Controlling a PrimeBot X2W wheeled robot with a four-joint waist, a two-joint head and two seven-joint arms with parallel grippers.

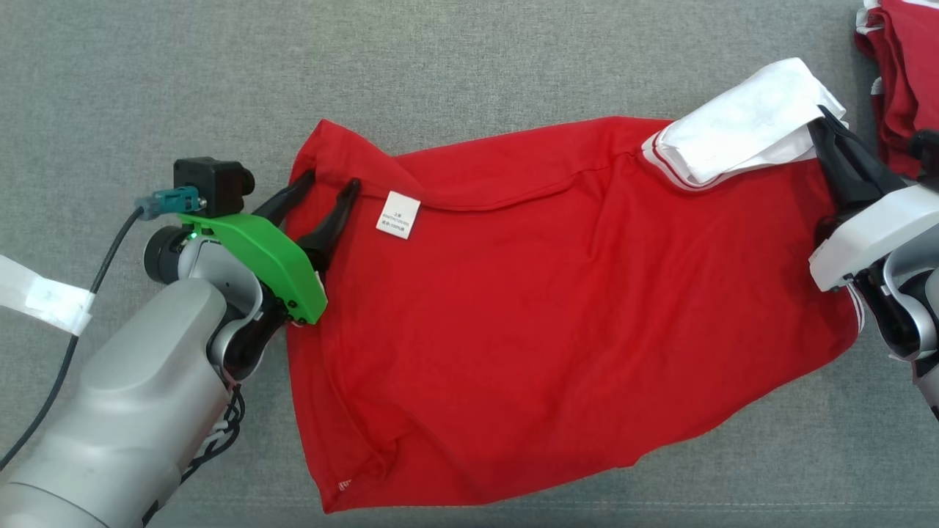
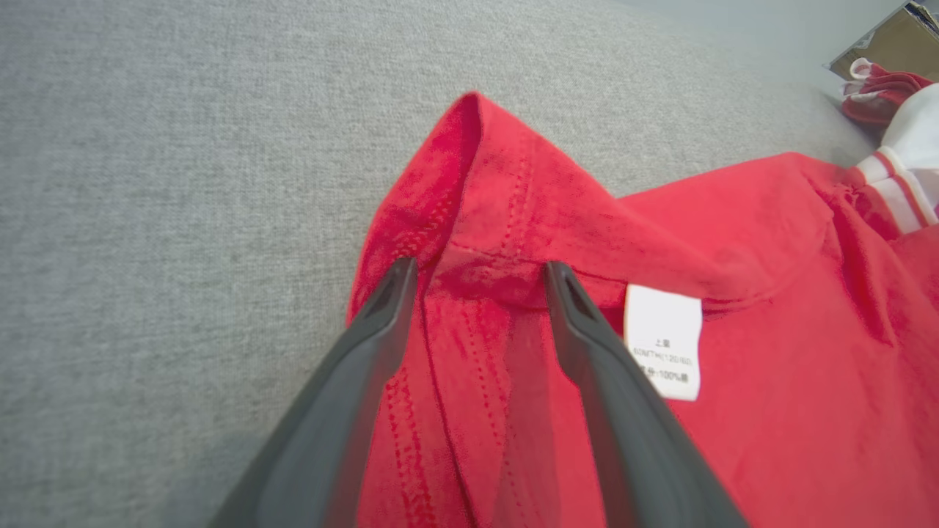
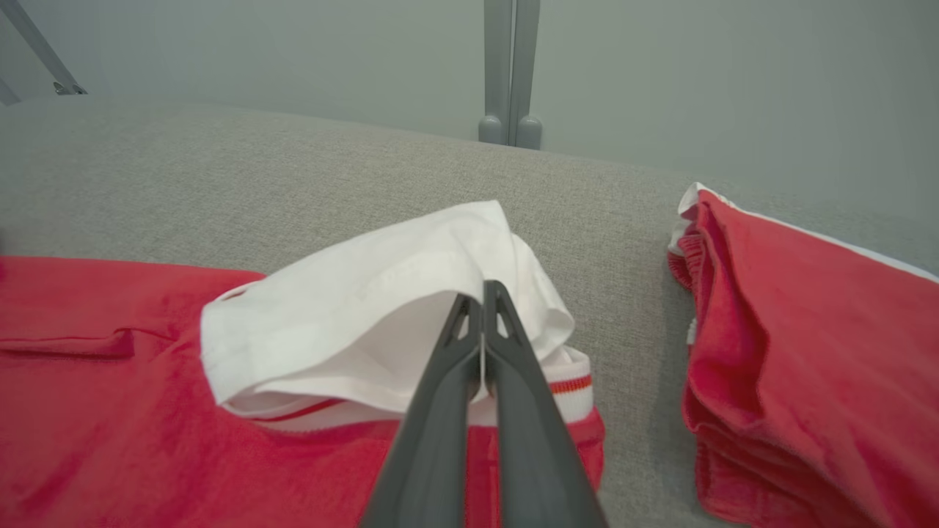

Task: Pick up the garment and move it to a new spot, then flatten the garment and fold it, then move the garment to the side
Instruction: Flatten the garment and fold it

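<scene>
While the red cloth garment (image 1: 557, 293) lies spread on the grey fabric surface (image 1: 469, 59), I see my left gripper (image 1: 334, 178) splayed astride its hem corner; right gripper (image 1: 823, 116) pinches its white sleeve (image 1: 741, 125).

The light is bright, soft and even, and it seems to come from above. Shadows are weak: a faint one lies on the grey surface (image 2: 110, 293) under the fingers (image 2: 345, 411) of the left gripper (image 2: 480, 279), another beside the red pile (image 3: 792, 367). The white part (image 1: 741, 121) of the garment (image 1: 550, 308) is almost washed out. The head view is sharp; the wrist views are softer, with blurred far corners and bent edges.
</scene>
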